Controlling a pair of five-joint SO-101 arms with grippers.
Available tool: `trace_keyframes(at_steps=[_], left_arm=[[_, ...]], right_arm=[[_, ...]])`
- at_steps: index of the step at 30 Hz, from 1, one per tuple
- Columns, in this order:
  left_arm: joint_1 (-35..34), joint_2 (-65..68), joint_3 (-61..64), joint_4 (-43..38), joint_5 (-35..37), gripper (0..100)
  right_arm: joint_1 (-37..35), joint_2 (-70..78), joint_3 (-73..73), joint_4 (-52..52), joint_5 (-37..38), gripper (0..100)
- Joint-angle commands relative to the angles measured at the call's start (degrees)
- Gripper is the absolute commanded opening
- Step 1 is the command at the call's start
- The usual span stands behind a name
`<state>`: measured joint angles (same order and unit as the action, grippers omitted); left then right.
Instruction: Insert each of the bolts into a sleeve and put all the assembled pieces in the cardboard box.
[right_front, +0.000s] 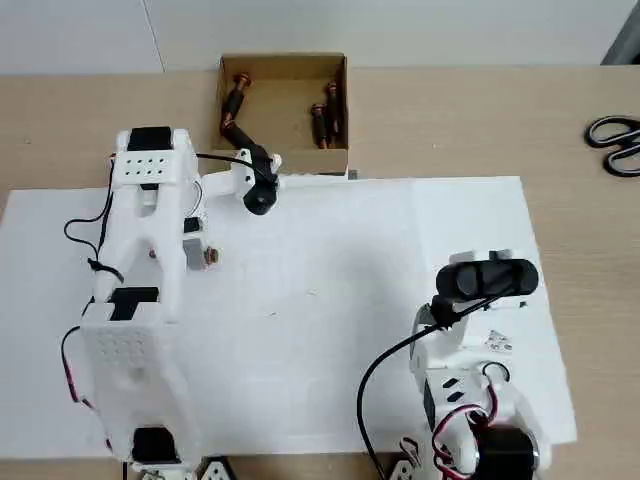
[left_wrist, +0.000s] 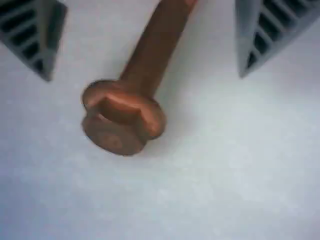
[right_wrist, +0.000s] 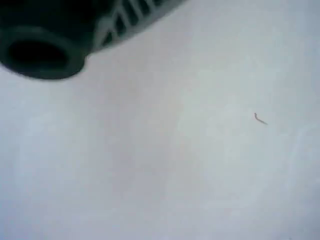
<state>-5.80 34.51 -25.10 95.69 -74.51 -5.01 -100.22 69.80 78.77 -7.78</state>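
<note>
**A:** What worries you most at this point?

**B:** The grip on the bolt (left_wrist: 125, 115). The left tool (left_wrist: 145, 76) is spread wide, with one finger on each side of the shank and neither touching it. The bolt lies flat on the white sheet (right_front: 350, 300) with its flanged head towards the wrist camera and its shank running up between the fingers. It also lies at a slant to them. If the fingers close that way, I think the round shank could roll or swing out, or get pinched near the head and hang crooked.

**A:** Would a crooked hold matter?

**B:** Probably, yes. The shank has to meet the open end of the sleeve (right_wrist: 40, 52), and a tilted bolt could catch on the rim or push the sleeve askew.

**A:** Where is the sleeve?

**B:** In the right tool (right_wrist: 85, 35), which looks clamped on it, one ribbed finger lying along its side. It hangs over the sheet, well apart from the bolt.

**A:** And from above?

**B:** The bolt head peeks out just beside the left tool, near the sheet's left side. The box (right_front: 283, 100) sits farther back on the bench (right_front: 450, 120) with finished pieces already inside.
</note>
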Motion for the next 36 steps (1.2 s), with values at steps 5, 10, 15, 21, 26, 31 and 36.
trace_keyframes(at_steps=[5, 10, 15, 21, 26, 31, 36], left_arm=[[-0.1, 3.3, -2.4, 0.7, -4.2, 19], [-0.2, 5.8, -2.4, 0.7, -4.3, 20], [-0.1, 6.5, -2.5, 0.6, -4.4, 19], [0.3, 6.2, -2.5, 1.0, -4.3, 4], [0.3, 5.5, -2.5, 1.2, -4.3, 0], [1.4, -1.5, -4.9, 4.7, -4.0, 0], [2.2, -11.0, -4.9, 4.7, 0.0, 0]], right_arm=[[0.6, -0.2, -0.4, -1.4, -0.1, 0.4], [0.6, -0.3, -0.4, -1.4, -0.1, 0.4], [0.6, -0.3, -0.4, -1.4, -0.1, 0.4], [0.6, -0.4, -0.4, -1.4, -0.1, 0.4], [0.6, -0.5, -0.4, -1.4, -0.2, 0.4], [0.6, -0.5, -0.4, -1.4, -0.3, 0.4], [0.4, -0.6, -0.6, -1.4, -0.3, 0.4]])
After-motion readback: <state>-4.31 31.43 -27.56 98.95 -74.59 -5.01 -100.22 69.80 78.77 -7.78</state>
